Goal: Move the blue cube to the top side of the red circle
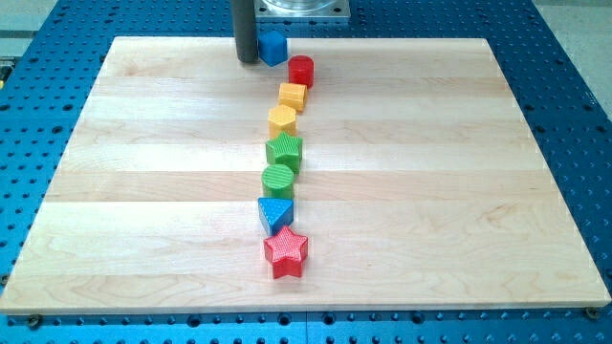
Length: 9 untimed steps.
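The blue cube (273, 47) sits at the top edge of the wooden board (143, 191), just up and left of the red circle (301, 71). The two are close, almost touching at the cube's lower right corner. My tip (248, 60) is the lower end of the dark rod coming down from the view's top. It stands right against the blue cube's left side.
Below the red circle a line of blocks runs down the board's middle: a yellow cube (293, 96), a yellow hexagon (282, 119), a green star (285, 150), a green circle (278, 180), a blue triangle (276, 214) and a red star (285, 251).
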Available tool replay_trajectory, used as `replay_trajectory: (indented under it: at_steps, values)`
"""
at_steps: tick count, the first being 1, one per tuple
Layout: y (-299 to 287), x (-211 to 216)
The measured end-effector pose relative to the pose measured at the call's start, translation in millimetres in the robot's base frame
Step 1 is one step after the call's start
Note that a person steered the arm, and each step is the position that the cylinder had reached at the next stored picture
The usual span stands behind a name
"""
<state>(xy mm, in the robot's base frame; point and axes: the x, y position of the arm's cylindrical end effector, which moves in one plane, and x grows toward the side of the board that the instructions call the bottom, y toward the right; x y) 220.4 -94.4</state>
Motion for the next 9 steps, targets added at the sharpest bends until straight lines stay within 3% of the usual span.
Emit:
replay_trajectory:
  at_steps: [6,9]
  values:
    - [67,3]
    - [65,40]
